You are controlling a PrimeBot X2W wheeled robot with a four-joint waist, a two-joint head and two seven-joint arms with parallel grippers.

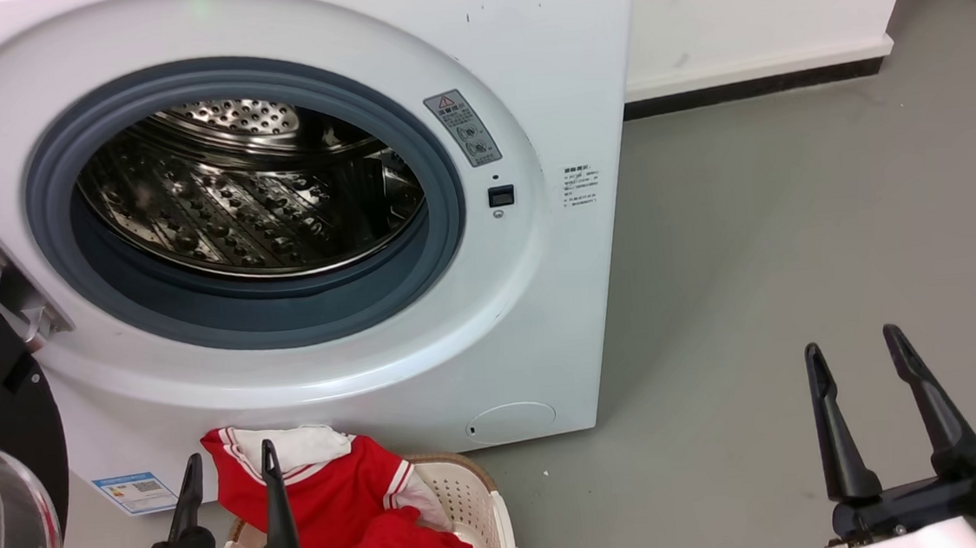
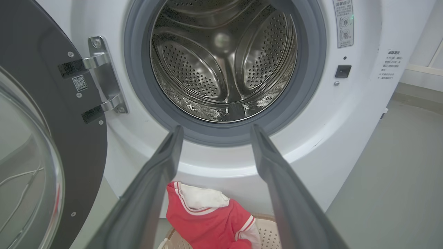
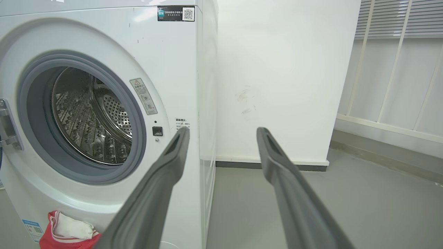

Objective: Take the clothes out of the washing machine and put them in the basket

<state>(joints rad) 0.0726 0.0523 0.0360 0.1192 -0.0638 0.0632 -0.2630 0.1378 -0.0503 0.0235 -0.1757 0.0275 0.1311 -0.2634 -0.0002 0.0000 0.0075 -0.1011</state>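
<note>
red clothes (image 1: 340, 495) sit in the basket (image 1: 476, 506) below the left gripper (image 1: 232, 451), jaws spread.

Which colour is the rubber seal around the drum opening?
Grey, slightly bluish. The seal shows best in the left wrist view.

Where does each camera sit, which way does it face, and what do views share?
Head view: on the head, looking forward-down at the washing machine, its drum, and clothes in the basket; left gripper and right gripper, both open.
Left wrist view: on the left wrist, facing straight into the drum beside the open door; own fingers.
Right wrist view: on the right wrist, facing the machine's right corner and the wall; own fingers.
All share: drum, clothes.
</note>
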